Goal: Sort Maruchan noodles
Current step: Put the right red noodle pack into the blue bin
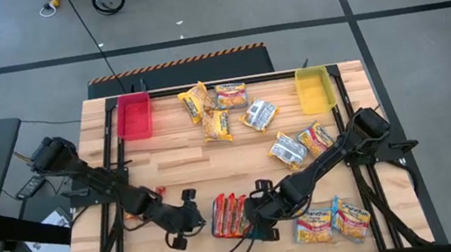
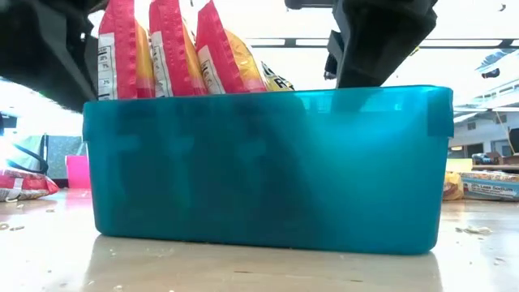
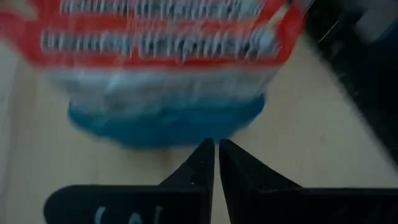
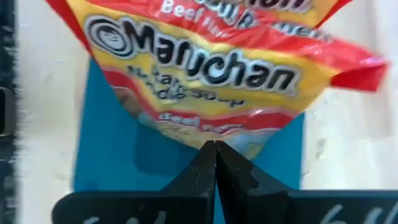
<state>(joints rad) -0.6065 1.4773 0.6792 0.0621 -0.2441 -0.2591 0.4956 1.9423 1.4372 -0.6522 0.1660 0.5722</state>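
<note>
Maruchan noodles [image 1: 229, 215] with red wrappers are stood on edge in the teal bin [image 2: 268, 170] at the counter's [image 1: 186, 162] near edge, presumably grouped by flavour; left claw [image 1: 193, 221] and right claw [image 1: 256, 214] are apart, the left beside it, the right over it and shut on nothing, while other packets [image 1: 223, 109] lie unsorted

Two dark arms here, both black from base to tip, built of chunky rounded joint housings linked by slimmer straight segments. The left arm [image 1: 92, 182] shows a bulky black shoulder block, with thin cables trailing beside it. The right arm [image 1: 335, 153] matches it: same matte black shell, same knuckled joints. A loop of black cable hangs beneath the right arm's wrist. The left hand [image 3: 216, 155] ends in two flat black fingers tapering to sharp wedge points, rising from a broad black crossbar with faint pale markings. The right hand [image 4: 214, 155] is identical: twin pointed black fingers, wide bar, pale lettering along its lower edge.
</note>
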